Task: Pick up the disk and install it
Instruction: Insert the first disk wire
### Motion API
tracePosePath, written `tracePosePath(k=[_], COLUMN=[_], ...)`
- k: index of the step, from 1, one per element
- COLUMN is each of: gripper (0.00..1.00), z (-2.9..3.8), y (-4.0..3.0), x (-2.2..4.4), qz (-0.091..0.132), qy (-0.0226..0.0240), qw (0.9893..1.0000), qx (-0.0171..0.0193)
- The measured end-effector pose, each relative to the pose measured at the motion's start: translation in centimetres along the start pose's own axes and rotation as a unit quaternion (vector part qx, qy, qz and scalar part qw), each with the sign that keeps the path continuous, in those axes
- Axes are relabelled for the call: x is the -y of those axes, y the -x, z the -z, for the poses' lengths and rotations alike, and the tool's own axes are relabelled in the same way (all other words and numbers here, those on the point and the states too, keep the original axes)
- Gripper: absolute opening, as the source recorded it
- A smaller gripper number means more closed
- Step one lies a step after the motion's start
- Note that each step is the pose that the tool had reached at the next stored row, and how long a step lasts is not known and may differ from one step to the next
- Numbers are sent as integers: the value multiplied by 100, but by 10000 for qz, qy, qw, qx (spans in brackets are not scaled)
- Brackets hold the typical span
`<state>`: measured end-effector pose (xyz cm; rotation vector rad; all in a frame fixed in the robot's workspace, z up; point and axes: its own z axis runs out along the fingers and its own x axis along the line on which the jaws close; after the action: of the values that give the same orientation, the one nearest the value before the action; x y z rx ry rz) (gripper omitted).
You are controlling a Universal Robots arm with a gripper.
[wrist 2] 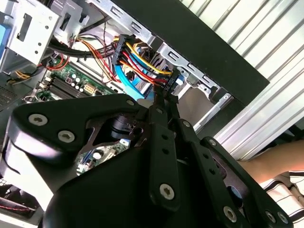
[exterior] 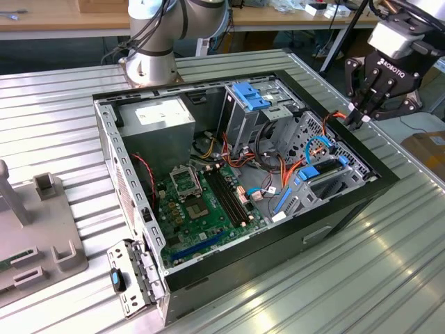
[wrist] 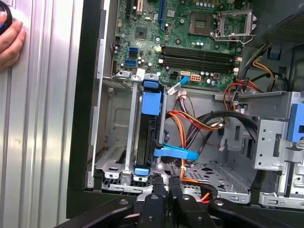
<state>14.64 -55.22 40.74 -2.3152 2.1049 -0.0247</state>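
The disk (wrist: 144, 135) stands on edge in the metal drive bay of the open computer case (exterior: 361, 198), and its bright blue carrier rail (wrist: 152, 101) faces the motherboard. A flat blue cable (wrist: 176, 153) runs to its side. In the exterior view, the blue rail (exterior: 309, 171) shows low in the bay at that view's right. My gripper (exterior: 356, 120) hangs above the case's rim, over the bay and apart from the disk. Its fingertips are nearly closed on the black connector of the red, yellow and orange wires, as the second wrist view shows (wrist: 164, 184) (wrist 2: 163, 96).
A drive cage with a blue top (exterior: 254, 94), a grey power-supply box (exterior: 158, 117) and the green motherboard (exterior: 208, 195) fill the case. Orange, red and yellow wires (wrist 2: 137, 59) bunch near the bay. A person's hand (wrist: 10, 40) rests on the ribbed table beside the case. A grey fixture (exterior: 42, 229) stands at the exterior view's left.
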Motion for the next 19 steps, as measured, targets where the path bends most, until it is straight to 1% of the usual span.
tracePosePath(k=[3, 6, 8, 9, 11, 13, 14, 16, 17, 19], gripper=[16, 16, 16, 16, 16, 16, 16, 16, 16, 16], z=[-24, -48, -77, -92, -126, -140, -153, -168, -169, -169], y=[-34, -61, -82, -98, -163, -198, -221, -231, -231, -231], x=[-38, -117, -142, -151, -170, -180, -197, -249, -261, -261], qz=[-11, -15, -25, -29, -35, -37, -37, -37, -37, -37], qy=[0, 0, 0, 0, 0, 0, 0, 0, 0, 0], qw=[10000, 10000, 10000, 10000, 10000, 10000, 10000, 10000, 10000, 10000], qx=[1, 0, -1, -1, -1, 0, 0, -1, -1, -1])
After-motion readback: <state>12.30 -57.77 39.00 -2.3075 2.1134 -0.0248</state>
